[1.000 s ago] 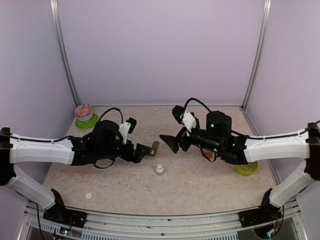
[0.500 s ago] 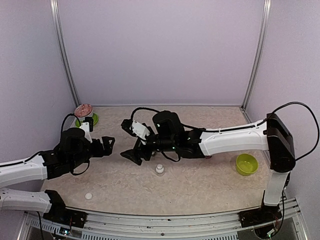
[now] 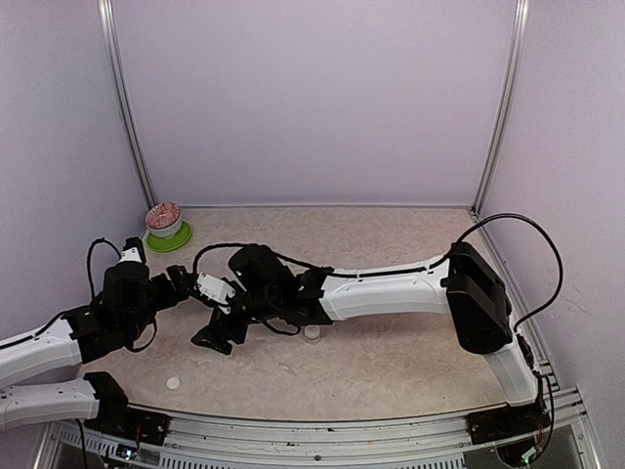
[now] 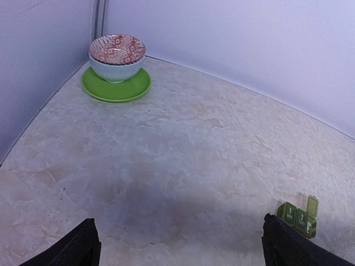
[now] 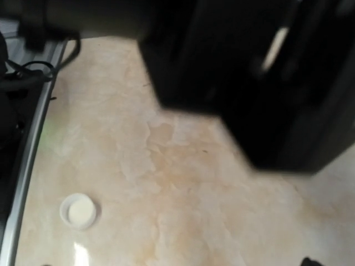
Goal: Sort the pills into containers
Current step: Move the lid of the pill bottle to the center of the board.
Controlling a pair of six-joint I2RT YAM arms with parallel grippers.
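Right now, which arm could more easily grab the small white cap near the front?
Probably right: the right gripper, open, hangs nearest the white cap; the left gripper sits back, facing the bowl.

Dark green containers (image 4: pixel 298 217) lying on the table (image 4: pixel 183 166)

A small strip of three joined square compartments in translucent dark green, each lid bearing a pale mark. It rests flat on the pale marbled surface, low and to the right in the left wrist view, slanting from farther-left to nearer-right. The two farther lids look shut. The nearest seems to stand up open, though the strip is too small to be sure. It cannot be made out in the top view.
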